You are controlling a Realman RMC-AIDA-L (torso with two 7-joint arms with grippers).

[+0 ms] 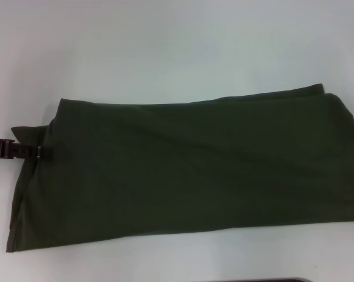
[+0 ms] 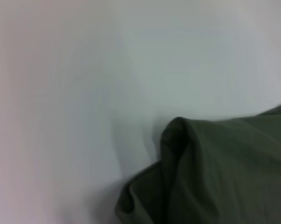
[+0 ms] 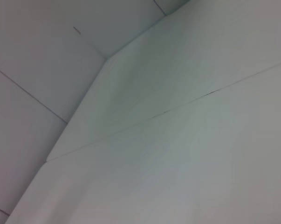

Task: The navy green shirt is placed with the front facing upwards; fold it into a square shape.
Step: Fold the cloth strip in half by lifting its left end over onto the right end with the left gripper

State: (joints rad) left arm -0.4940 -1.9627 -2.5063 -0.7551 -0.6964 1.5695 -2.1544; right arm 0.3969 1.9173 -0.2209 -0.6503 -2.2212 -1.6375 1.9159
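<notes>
The navy green shirt (image 1: 188, 170) lies across the white counter (image 1: 165, 47) as a long band, plain side up. Its left gripper (image 1: 40, 151) pinches the left edge; a crosswise fold probably remains.

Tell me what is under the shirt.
The shirt lies on the white table. The left pincer touches its left edge. Anything beneath the cloth is covered.
</notes>
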